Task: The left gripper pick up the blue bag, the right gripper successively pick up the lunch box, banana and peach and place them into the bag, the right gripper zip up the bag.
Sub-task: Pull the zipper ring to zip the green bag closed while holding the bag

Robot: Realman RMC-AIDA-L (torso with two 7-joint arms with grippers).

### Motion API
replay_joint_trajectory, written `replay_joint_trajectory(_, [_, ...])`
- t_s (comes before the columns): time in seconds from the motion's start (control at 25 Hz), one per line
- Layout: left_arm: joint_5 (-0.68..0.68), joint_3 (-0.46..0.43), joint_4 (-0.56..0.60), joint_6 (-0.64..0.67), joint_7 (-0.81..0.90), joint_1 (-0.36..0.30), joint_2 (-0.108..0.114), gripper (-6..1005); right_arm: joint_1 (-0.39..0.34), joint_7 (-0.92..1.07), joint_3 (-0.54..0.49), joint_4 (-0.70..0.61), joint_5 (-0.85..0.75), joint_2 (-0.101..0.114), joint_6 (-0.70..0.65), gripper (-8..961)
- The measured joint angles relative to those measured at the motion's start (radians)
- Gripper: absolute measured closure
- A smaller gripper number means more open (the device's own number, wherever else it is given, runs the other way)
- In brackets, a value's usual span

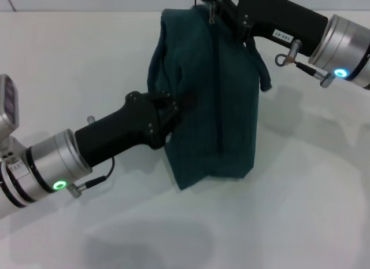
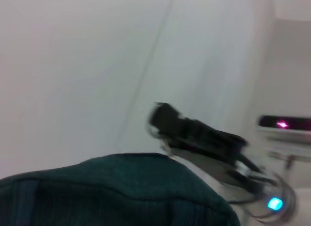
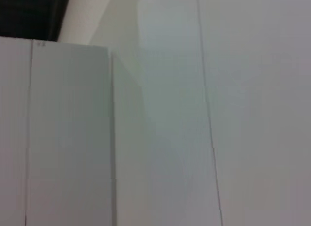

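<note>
The blue bag (image 1: 225,107) stands upright on the white table, its zipper line running down the side that faces me. My left gripper (image 1: 173,110) is against the bag's left side, shut on a pinch of puckered fabric. My right gripper (image 1: 217,6) is at the bag's top far edge, by a small metal piece on the zipper line. The left wrist view shows the bag's top (image 2: 97,192) with the right gripper (image 2: 160,120) beyond it. The lunch box, banana and peach are out of view.
The white table (image 1: 300,211) spreads around the bag. One bag handle (image 1: 263,78) hangs off the right side. The right wrist view shows only pale wall and panel surfaces.
</note>
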State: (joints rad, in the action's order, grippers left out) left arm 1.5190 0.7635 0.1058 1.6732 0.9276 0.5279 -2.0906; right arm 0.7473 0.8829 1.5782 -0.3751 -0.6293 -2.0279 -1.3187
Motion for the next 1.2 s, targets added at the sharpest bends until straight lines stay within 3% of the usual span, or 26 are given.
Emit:
replay_joint_trajectory(0.2, [0.018, 0.009, 0.006, 0.023, 0.002, -0.005, 0.004, 927, -0.001, 0.024, -0.001, 0.001, 0.020, 0.000, 0.014, 935])
replay_joint_trajectory(0.6, [0.022, 0.136, 0.051, 0.074, 0.004, -0.028, 0.009, 910, 0.005, 0.026, 0.007, 0.001, 0.020, 0.000, 0.084, 935])
replay_joint_trajectory(1.2, [0.108, 0.174, 0.109, 0.146, 0.005, -0.081, 0.013, 884, 0.004, 0.027, 0.042, 0.001, 0.022, 0.000, 0.166, 935])
